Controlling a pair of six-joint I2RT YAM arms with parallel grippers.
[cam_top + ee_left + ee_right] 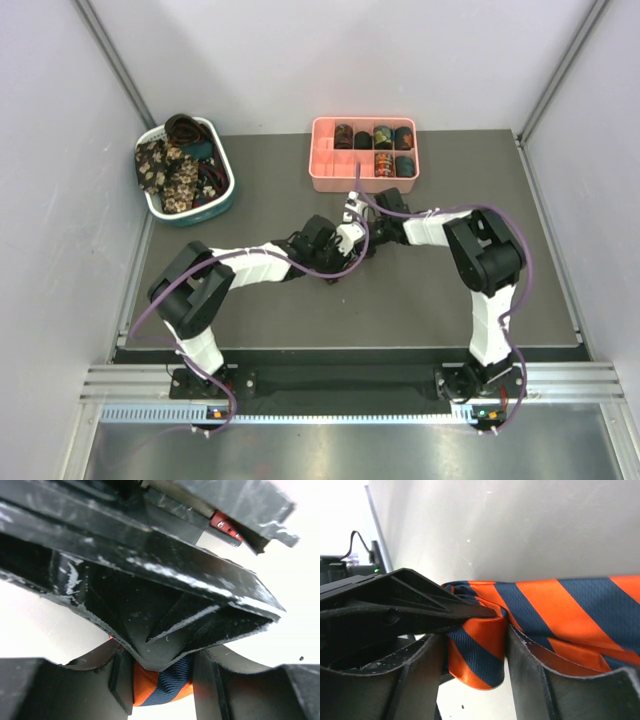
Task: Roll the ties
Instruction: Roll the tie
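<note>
At tabletop (300, 320) centre, 1 striped tie (560, 610) is clamped by the left gripper (162, 682); clamping by the right gripper (476, 665) cannot be told.

You have the basket (228, 190) at the table's (450, 300) far left, ties (170, 170) heaped in it, and the tray (330, 178) at far middle, coiled ties (383, 150) in its back row and right front compartments. Before the tray, the left gripper (160, 680) and right gripper (477, 655) meet, one tie (560, 605) between both pairs of fingers
</note>
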